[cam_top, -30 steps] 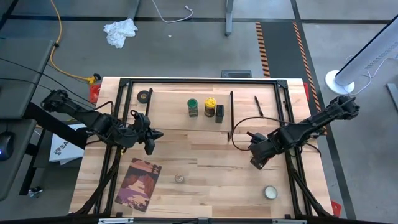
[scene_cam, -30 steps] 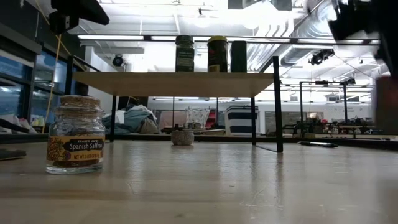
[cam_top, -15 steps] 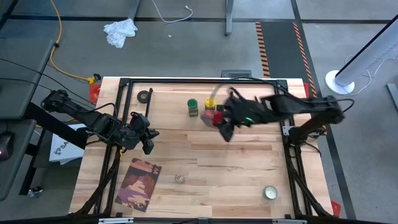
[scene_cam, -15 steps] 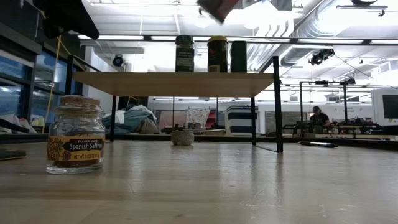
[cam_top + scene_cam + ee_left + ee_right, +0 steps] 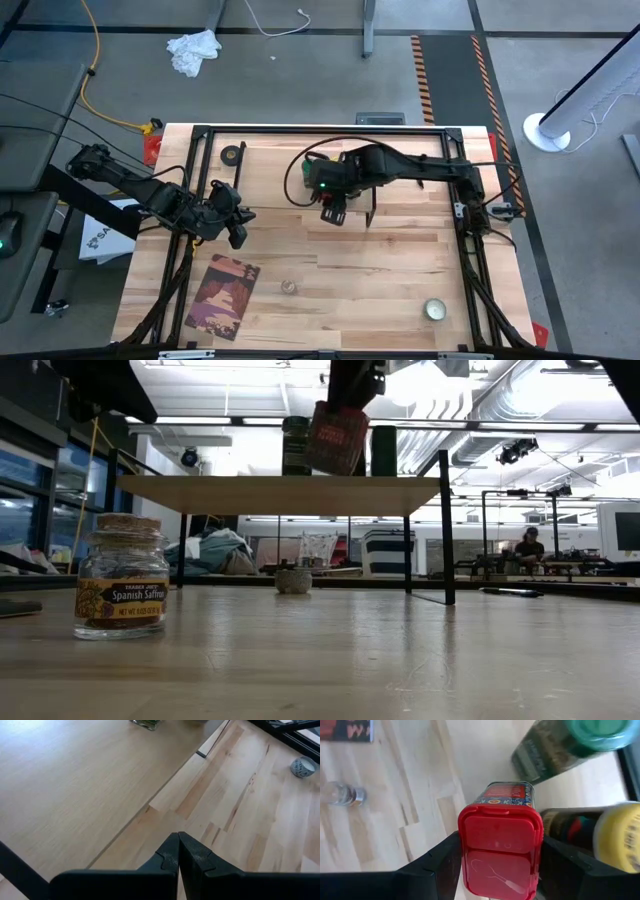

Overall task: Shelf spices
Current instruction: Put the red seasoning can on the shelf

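Right wrist view is showing the right gripper [image 5: 500,852] with its fingers clamping the red-topped tin [image 5: 501,847] by its sides, the red lid filling the centre of the frame, while the green-lidded jar [image 5: 565,745] is lying toward the upper right and the yellow-lidded jar [image 5: 600,840] at the right edge, both just beside it. High view is telling the change: a second ago this arm was hanging over the right side of the table, and now it is reaching across the upper middle of the frame, with the right gripper [image 5: 334,207] sitting over the front edge of the shelf [image 5: 270,185], next to the jars already standing there. In the low view, the tin [image 5: 336,437] is hanging tilted just above the shelf board [image 5: 280,492], apparently not yet touching it. My judgement is that the carry is nearly done and the set-down is what remains; the tilt wants levelling so the neighbouring jars are not knocked. The left gripper [image 5: 178,851] is waiting at the left of the table with its fingers pressed together, holding nothing. The tiny saffron jar [image 5: 123,576] is standing on the tabletop at the left of the low view, not yet shelved.
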